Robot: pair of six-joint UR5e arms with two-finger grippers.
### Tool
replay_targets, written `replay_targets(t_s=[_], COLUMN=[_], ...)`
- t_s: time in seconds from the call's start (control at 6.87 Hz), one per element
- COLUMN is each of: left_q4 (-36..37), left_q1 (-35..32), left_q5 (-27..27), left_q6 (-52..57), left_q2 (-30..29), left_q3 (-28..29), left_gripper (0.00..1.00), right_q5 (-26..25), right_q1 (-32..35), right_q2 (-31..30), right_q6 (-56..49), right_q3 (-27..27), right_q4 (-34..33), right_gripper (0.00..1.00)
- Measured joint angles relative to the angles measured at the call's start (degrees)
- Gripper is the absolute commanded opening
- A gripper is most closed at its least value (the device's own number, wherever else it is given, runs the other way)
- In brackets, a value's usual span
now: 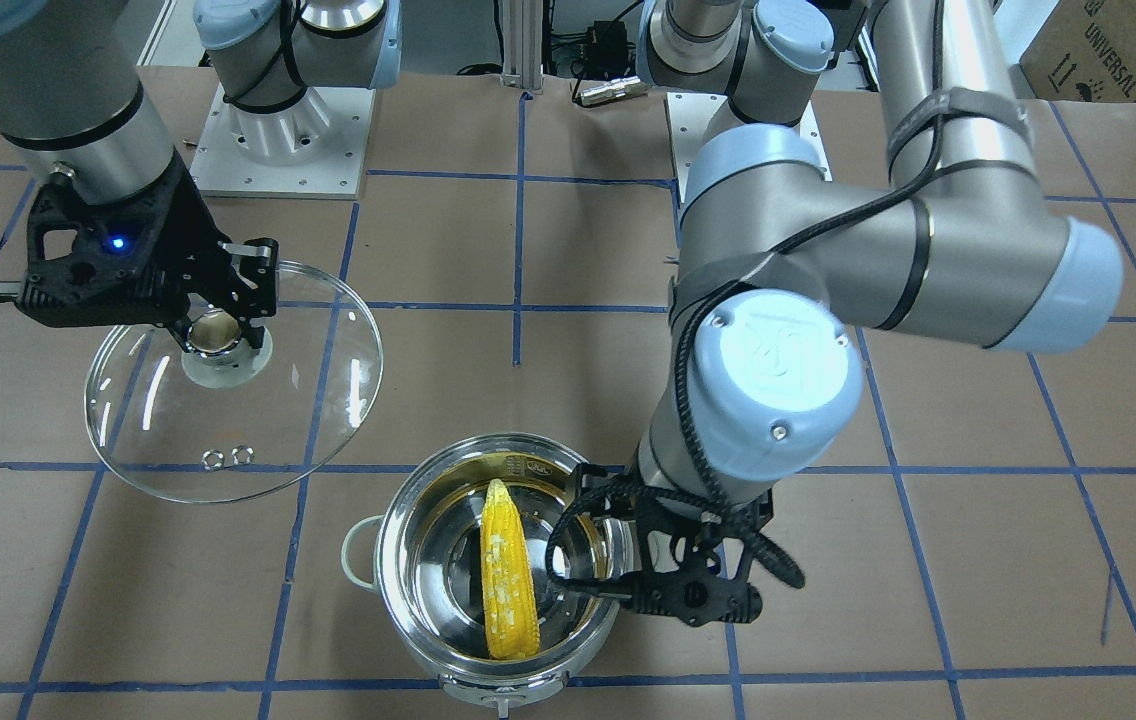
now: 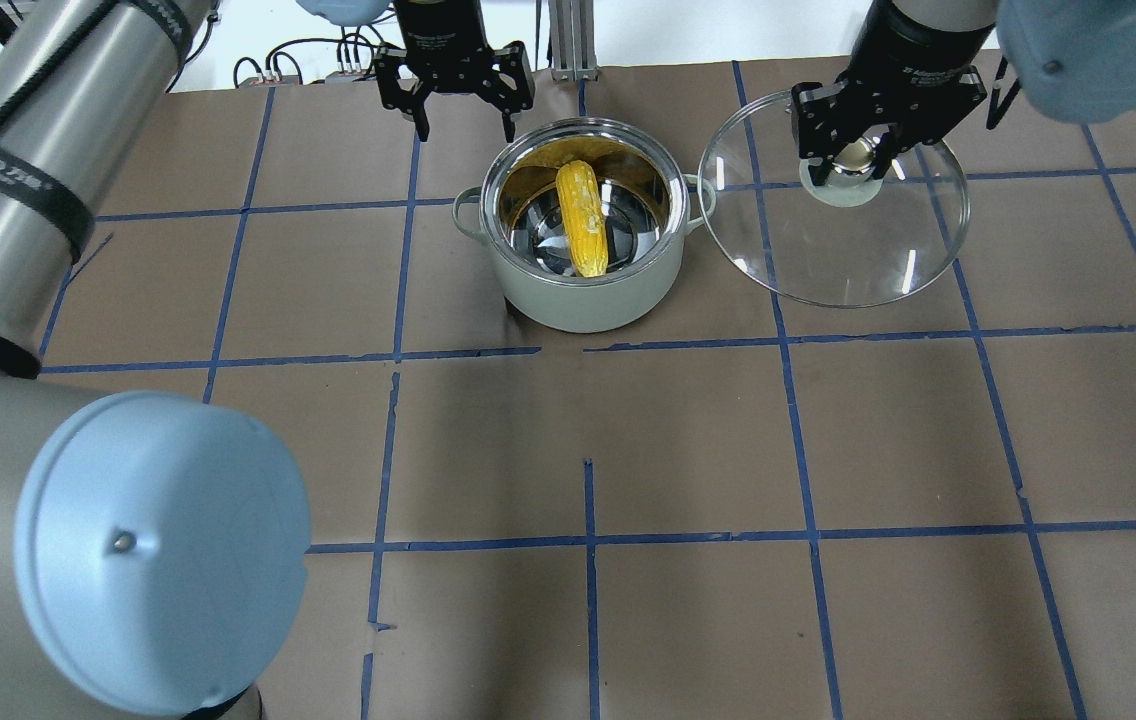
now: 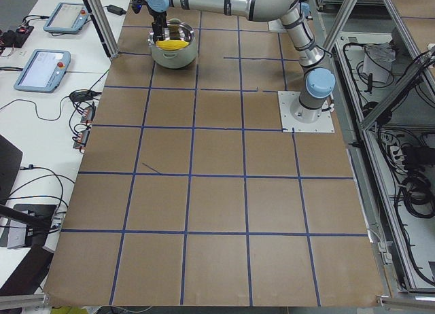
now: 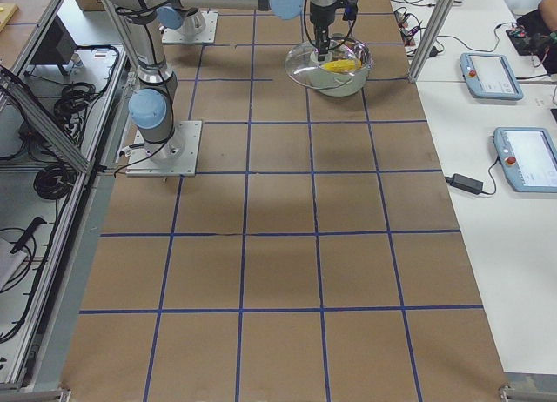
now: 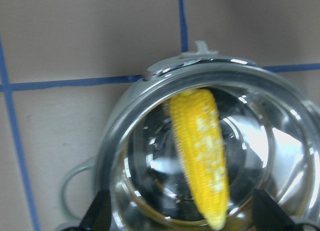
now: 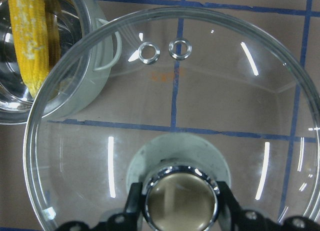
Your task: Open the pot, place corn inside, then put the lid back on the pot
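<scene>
On the robot's left side, the left gripper hangs with its jaws spread wide and nothing between them. In the left wrist view its two dark fingertips sit far apart at the lower edge. Straight beneath this pincer stands the pot, uncovered, on the brown paper table with its blue tape lines. The gripper sits above the pot's rim, on the side toward the robot's base, and does not touch it.

Inside the pot, below and between the spread fingers, lies the corn. It rests lengthwise across the shiny bottom, with pale patches along one flank.

Further right, the right gripper is closed tight on the metallic knob of the lid. The glass lid hangs below this pincer, tilted, with its pale collar ringing the knob. The two steam-hole rings sit side by side on the glass, out ahead of the fingers. The lid's rim on the pot side comes just beside the pot's pale loop handle; whether they touch cannot be told.
</scene>
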Motion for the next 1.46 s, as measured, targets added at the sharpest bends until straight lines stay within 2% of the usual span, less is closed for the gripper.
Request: replay_targets(t_s=[0.44, 0.73, 0.87, 1.16, 1.46], left_q4=[-0.43, 2.72, 2.96, 2.37, 2.22], left_q1=[6.28, 7.49, 7.67, 8.01, 8.07], left_q5=[0.22, 0.65, 1.65, 2.69, 2.94], left_q6=[6.68, 7.71, 7.81, 8.32, 10.58], left_q2=[18.33, 27.29, 29.52, 29.69, 28.98], left_q3=[-18.02, -23.53, -24.40, -24.24, -24.82], left_gripper=[1.00, 1.00, 1.00, 1.00, 1.00], right_q5=[-1.03, -0.93, -0.93, -1.05, -1.03], right_q1=[8.05, 11.26, 12.55, 14.62, 15.41], right_q2=[5.82, 12.19, 16.36, 23.42, 27.33], right_q6=[9.50, 11.80, 12.29, 13.30, 13.67], right_q3=[-2.14, -7.46, -11.68, -19.65, -23.44], right_q4=[-5.86, -7.42, -7.77, -7.50, -7.46], right_gripper=[0.06, 0.06, 0.06, 0.06, 0.06])
